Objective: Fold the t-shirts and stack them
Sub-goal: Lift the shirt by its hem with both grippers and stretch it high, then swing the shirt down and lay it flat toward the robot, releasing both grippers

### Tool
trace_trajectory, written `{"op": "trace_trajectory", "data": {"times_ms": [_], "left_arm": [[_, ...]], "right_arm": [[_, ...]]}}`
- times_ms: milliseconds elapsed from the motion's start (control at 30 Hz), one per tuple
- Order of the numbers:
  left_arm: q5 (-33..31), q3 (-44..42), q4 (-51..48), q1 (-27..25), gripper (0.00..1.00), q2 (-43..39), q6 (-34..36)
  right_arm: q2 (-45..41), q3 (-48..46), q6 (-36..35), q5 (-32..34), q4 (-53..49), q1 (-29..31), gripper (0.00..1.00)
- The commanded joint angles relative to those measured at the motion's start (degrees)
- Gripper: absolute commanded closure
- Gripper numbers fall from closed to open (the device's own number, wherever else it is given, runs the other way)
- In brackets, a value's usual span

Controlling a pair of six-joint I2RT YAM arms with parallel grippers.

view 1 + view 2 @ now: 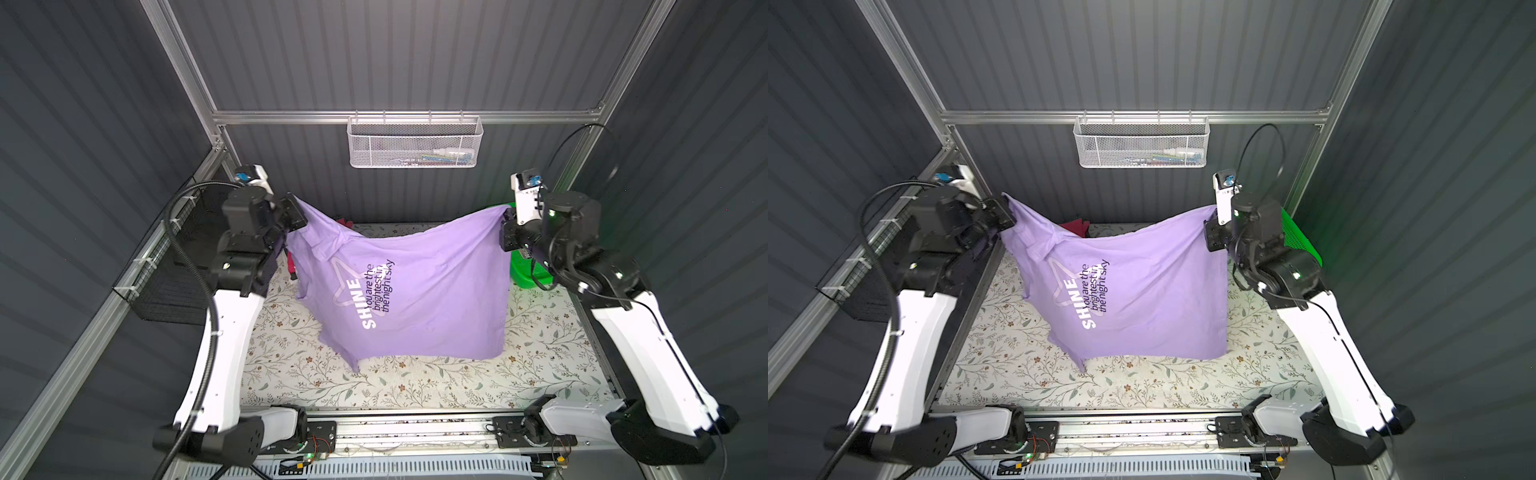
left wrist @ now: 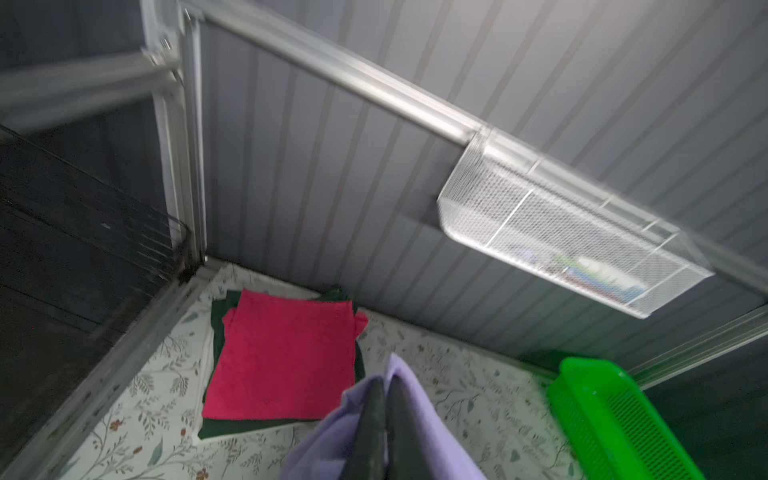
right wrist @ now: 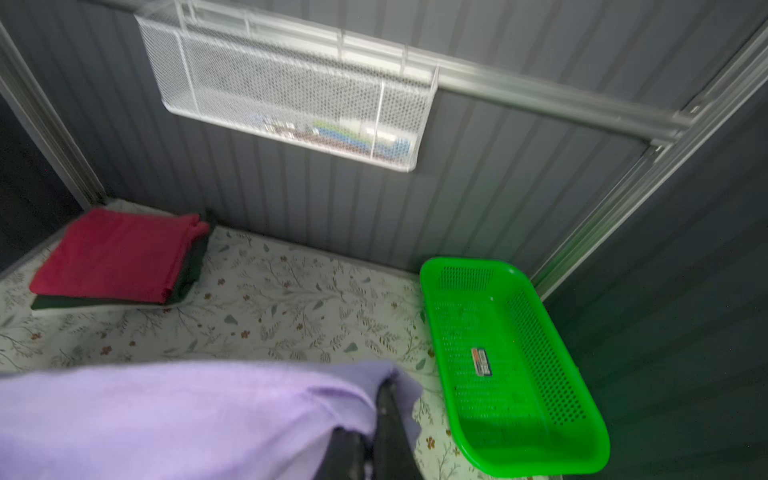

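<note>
The flower-patterned table (image 1: 415,386) lies mostly bare in front, and above its middle hangs the lavender t-shirt (image 1: 436,291), spread like a curtain between the two arms with the print facing the top views. Its lettering runs sideways, collar end toward the left and hem toward the right, so the shirt's long axis goes straight across from arm to arm. The free side droops toward the near part of the table; whether it touches there I cannot tell. The bright green basket (image 3: 465,278) sits empty in the far right corner, just behind the right arm. In the far left corner the magenta t-shirt (image 2: 282,357) lies folded on the dark green t-shirt (image 2: 220,316), a stack nearer to the left arm. The left hand (image 1: 296,212) is pinched tight on the shoulder-side corner, the right hand (image 1: 508,226) likewise on the hem-side corner. The next move is probably to lay the cloth flat, which calls for both to come down and toward the front together.
</note>
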Motion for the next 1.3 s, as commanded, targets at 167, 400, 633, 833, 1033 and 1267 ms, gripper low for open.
{"op": "trace_trajectory", "data": {"times_ms": [167, 400, 633, 833, 1033, 1267], "left_arm": [[11.4, 22.1, 2.8, 0.4, 1.00, 23.5, 0.4], [12.8, 45.5, 2.7, 0.4, 1.00, 28.4, 0.9], [5.3, 30.5, 4.0, 0.6, 1.00, 21.4, 4.4], [9.3, -13.2, 12.6, 0.6, 1.00, 6.1, -1.8], [17.5, -45.8, 15.4, -1.5, 1.00, -5.3, -7.3], [15.7, -61.2, 14.9, -10.8, 1.00, -7.7, -12.5]], "right_arm": [[14.2, 8.1, 2.4, -16.3, 6.7, -9.8, 1.00], [25.4, 37.6, 3.3, -23.0, -1.7, -11.9, 1.00], [20.5, 24.6, 2.7, -22.6, 3.6, -12.0, 1.00], [7.6, -15.7, 2.5, -16.9, 20.8, -12.3, 1.00], [1.5, -43.1, 10.9, -15.0, 28.0, -12.3, 1.00], [4.2, -51.5, 19.6, -11.1, 25.2, -12.3, 1.00]]}}
